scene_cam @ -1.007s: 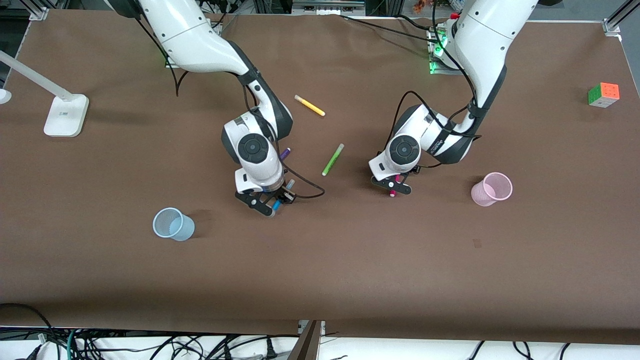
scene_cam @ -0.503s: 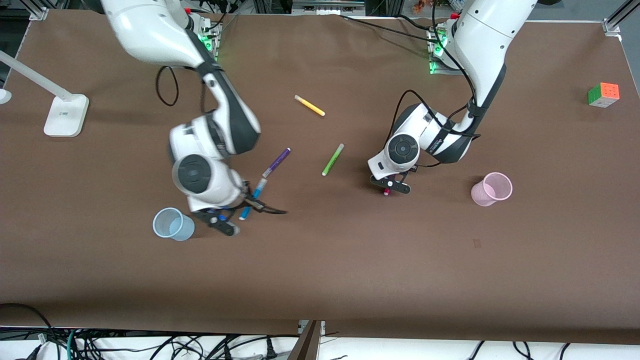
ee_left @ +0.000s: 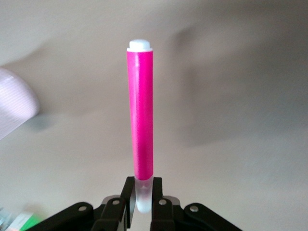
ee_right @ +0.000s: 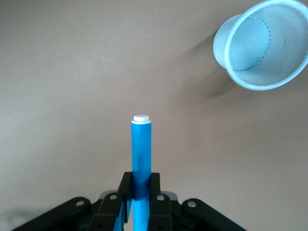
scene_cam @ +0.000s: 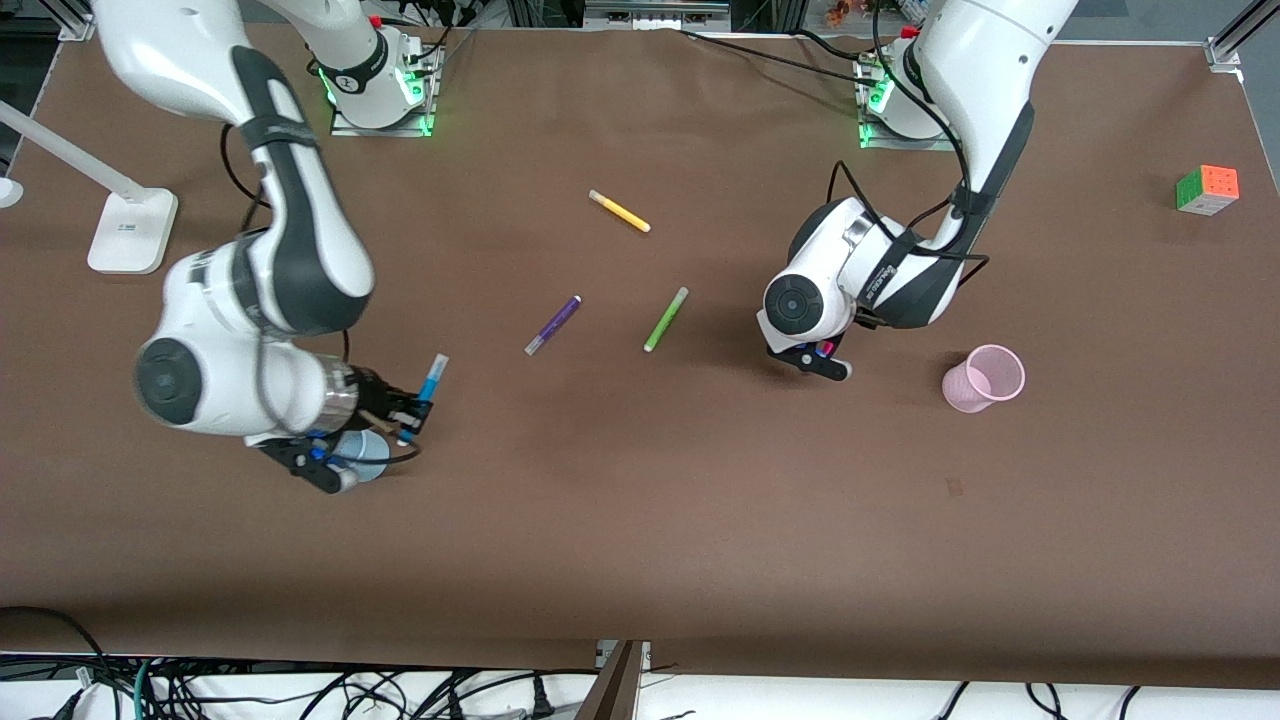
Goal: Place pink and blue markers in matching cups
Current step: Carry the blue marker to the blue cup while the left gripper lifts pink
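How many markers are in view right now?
5: blue marker in the right pincer, pink marker in the left pincer, and purple, green and yellow markers lying mid-table.

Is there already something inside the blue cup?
The blue cup looks empty in the right wrist view. The right gripper holds the blue marker above the table beside it.

blue marker point(scene_cam: 424, 393) held beside blue cup point(scene_cam: 365, 455) | pink marker point(ee_left: 140, 130) held aloft | pink cup point(scene_cam: 983, 379) upright
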You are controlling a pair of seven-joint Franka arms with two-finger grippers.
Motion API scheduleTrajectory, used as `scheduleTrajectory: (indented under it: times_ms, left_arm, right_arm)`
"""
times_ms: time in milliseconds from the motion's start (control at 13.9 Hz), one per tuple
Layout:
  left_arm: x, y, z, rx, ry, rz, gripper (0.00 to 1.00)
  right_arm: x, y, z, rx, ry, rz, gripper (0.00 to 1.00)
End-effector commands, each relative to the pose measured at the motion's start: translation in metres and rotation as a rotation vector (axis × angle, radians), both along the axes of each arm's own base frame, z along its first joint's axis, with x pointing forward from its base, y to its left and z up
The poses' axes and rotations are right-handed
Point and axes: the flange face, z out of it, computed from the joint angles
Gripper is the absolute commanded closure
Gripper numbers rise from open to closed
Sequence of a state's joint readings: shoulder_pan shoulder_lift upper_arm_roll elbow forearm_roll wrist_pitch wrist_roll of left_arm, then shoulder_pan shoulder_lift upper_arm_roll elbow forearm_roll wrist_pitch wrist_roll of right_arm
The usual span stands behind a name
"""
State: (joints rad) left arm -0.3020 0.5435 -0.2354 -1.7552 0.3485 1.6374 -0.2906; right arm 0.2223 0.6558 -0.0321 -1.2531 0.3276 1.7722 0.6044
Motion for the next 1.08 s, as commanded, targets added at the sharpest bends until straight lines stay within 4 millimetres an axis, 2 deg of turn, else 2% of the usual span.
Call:
scheduleTrajectory:
  times_ms: [0,144,288,431,647,863,1007]
  left_arm:
    - [0.004,0.001,0.033,0.131,0.056,-0.065,1.00]
    - [0.014,0.023,0.044,0.104,0.193,-0.139,1.00]
    - [0.027,0.062,0.049,0.083,0.297,-0.167,1.00]
    - [0.036,0.097,0.055,0.161,0.380,-0.242,1.00]
    - [0.055,0.143,0.064,0.245,0.445,-0.334,1.00]
    - [0.069,0.186,0.065,0.266,0.478,-0.352,1.00]
    - [0.072,0.186,0.057,0.267,0.471,-0.366,1.00]
  right_arm:
    - [0.005,-0.029,0.007,0.091,0.018,-0.015,1.00]
    - [0.011,-0.057,0.008,0.165,0.018,-0.061,1.00]
    - [0.015,-0.091,0.000,0.234,0.028,-0.091,1.00]
    - [0.016,-0.116,-0.011,0.298,0.067,-0.140,1.00]
    - [0.014,-0.137,-0.041,0.362,0.137,-0.186,1.00]
    - [0.010,-0.137,-0.068,0.367,0.193,-0.191,1.00]
    - [0.008,-0.141,-0.086,0.364,0.219,-0.200,1.00]
